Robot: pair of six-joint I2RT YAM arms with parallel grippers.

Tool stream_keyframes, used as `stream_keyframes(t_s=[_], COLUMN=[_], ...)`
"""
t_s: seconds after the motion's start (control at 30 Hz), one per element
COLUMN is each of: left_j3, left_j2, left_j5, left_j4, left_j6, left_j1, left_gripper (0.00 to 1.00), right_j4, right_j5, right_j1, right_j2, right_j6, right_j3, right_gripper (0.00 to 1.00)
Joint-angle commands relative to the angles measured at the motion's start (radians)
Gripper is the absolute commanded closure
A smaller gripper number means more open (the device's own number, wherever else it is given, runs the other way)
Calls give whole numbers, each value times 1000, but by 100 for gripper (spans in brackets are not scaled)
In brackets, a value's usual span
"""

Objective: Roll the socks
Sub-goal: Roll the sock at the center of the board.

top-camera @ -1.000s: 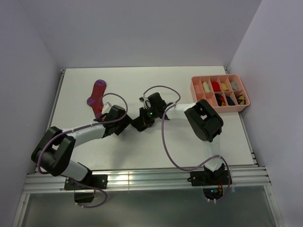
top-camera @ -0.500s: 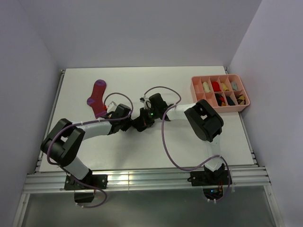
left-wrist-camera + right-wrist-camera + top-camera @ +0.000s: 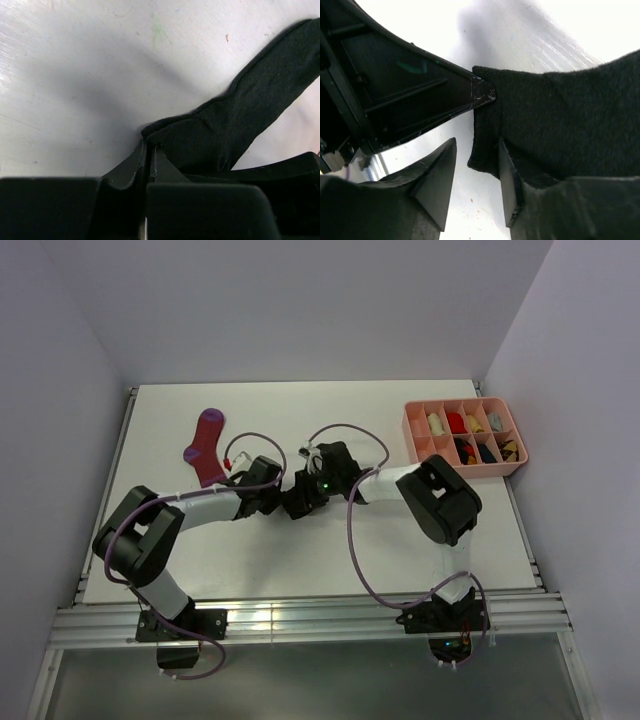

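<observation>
Mid-tabletop (image 3: pixel 260 560), roughly halfway between the near and far edges, both claws meet nose to nose over the black sock (image 3: pixel 235 115).

Left claw (image 3: pixel 149 148) is closed, with its tips pinched on one corner of the sock's end. The sock lies flat and runs away from the claw. Likely reason: to pin or lift that corner so the end can be turned over to start a roll.

Right claw (image 3: pixel 476 150) is part open. The same end edge sits between its fingers, against one finger with a clear gap to the other, so there is no grip there. My guess is it's either leaving the end to the left claw or lining up for a fresh bite; can't say which. No roll is visible yet.

Hard to see:
- In the top view the black sock is almost lost under the black claws.
- Both wrist views cut the sock off at the frame edge, so toe or cuff can't be told.

Farther out, toward the far left corner, the magenta sock (image 3: pixel 205 445) lies flat, lengthwise near-to-far. Nothing grips it, and its near end is close beside the left arm. Probably parked for a later turn. Its purple toe can be made out.

At the far right corner, along the right edge, sits the pink tray (image 3: pixel 409 428). Its compartments hold small coloured bundles, too small to tell if they're rolled socks.

No cream sock found loose on the tabletop.
</observation>
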Motion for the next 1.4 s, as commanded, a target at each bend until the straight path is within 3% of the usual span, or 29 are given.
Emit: stream_keyframes(t_s=[0.0,0.43,0.73,0.8,0.87,0.9,1.0,1.13,1.3,1.33,1.37], left_j3=[56,148,133,134,139,140,139,123,70,62,41], left_j2=[6,51,43,37,37,34,19,-7,-78,-90,-116], left_j5=[-33,1,36,40,38,35,23,-3,-51,-57,-65], left_j4=[-46,-164,-170,-170,-176,-179,-181,-169,-118,-109,-98], left_j6=[24,48,7,1,-4,-7,-10,-19,-44,-48,-50], left_j1=[-4,-4,-3,0,0,0,2,3,3,3,3], left_gripper=[100,100,100,100,100,100,100,96,75,71,64], right_j4=[9,34,49,35,20,17,14,-6,3,35,55], right_j5=[99,512,688,717,729,731,707,575,353,246,201], right_j1=[21,185,266,274,274,274,272,234,139,118,73], right_j2=[-74,-174,-107,-93,-78,-75,-87,-113,-119,-113,-96], right_j6=[-87,-302,-345,-337,-331,-325,-321,-261,-106,-78,-20], right_j3=[-49,-145,-142,-125,-119,-117,-120,-119,-123,-128,-137], right_gripper=[52,51,50,55,70,84,100,100,100,100,100])
